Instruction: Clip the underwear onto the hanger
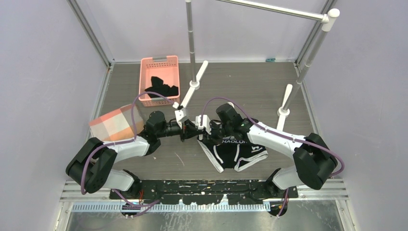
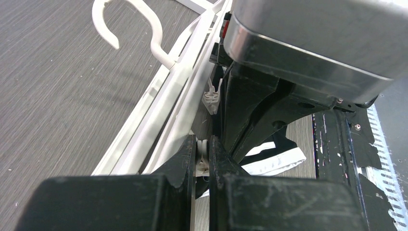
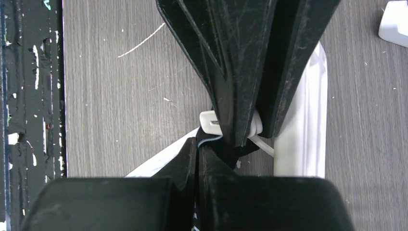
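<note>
The underwear (image 1: pixel 235 153), black boxer briefs with white piping and lettering, lies on the table in front of the right arm, its waistband lifted toward the grippers. The white hanger frame (image 1: pixel 181 114) sits tilted between the two arms; its hook (image 2: pixel 144 29) and rails (image 2: pixel 163 101) show in the left wrist view. My left gripper (image 2: pixel 202 145) is shut on a small white clip (image 2: pixel 203 150) of the hanger. My right gripper (image 3: pixel 198 144) is shut on the underwear's waistband edge (image 3: pixel 226 151), held right under that clip (image 3: pixel 209 122). The two grippers (image 1: pixel 189 132) (image 1: pixel 206 131) almost touch.
A pink basket (image 1: pixel 146 67) with plain black garments stands at the back left. The grey metal rail stand (image 1: pixel 191 43) rises behind, with white feet (image 1: pixel 195 83) (image 1: pixel 285 105). An orange checked box (image 1: pixel 115 124) sits by the left arm.
</note>
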Robot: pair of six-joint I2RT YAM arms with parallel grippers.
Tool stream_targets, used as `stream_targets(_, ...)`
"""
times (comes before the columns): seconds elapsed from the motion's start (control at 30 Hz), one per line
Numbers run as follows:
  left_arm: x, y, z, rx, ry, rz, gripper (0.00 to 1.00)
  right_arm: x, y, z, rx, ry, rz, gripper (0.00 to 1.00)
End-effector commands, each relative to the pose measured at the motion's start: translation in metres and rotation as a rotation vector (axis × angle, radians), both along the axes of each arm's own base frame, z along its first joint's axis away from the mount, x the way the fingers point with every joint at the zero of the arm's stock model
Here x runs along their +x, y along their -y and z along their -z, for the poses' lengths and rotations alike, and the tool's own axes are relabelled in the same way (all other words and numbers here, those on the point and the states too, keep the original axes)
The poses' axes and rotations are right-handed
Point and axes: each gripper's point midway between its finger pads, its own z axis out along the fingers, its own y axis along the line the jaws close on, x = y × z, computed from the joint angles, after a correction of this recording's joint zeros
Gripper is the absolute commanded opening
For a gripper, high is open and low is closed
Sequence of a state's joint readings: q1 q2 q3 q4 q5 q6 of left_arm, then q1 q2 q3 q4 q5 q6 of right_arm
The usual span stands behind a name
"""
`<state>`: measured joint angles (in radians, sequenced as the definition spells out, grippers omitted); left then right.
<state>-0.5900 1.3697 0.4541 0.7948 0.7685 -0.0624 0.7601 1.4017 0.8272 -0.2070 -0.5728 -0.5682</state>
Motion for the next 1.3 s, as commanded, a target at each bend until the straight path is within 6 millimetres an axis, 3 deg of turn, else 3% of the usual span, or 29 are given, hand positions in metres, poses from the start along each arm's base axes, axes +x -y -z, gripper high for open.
stream_targets(0.0,-0.008,0.006,-0.029,-0.065,0.104,0.061,0.0,0.018,-0.014,-0.028,0.057,0.094,0.009,0.01)
stream_targets(0.33,-0.013,0.009,-0.034,-0.075,0.11,0.096,0.0,0.026,-0.01,-0.033,0.055,0.144,0.047,0.01)
stream_targets(0.73,-0.01,0.009,-0.033,-0.07,0.114,0.087,0.01,0.009,-0.016,-0.041,0.096,0.099,-0.037,0.02)
stream_targets(1.0,-0.011,0.008,-0.031,-0.068,0.111,0.087,0.02,0.01,-0.014,-0.046,0.093,0.117,-0.04,0.03)
stream_targets(1.27,-0.012,0.008,-0.034,-0.074,0.111,0.087,0.21,0.018,-0.012,-0.047,0.081,0.141,0.006,0.04)
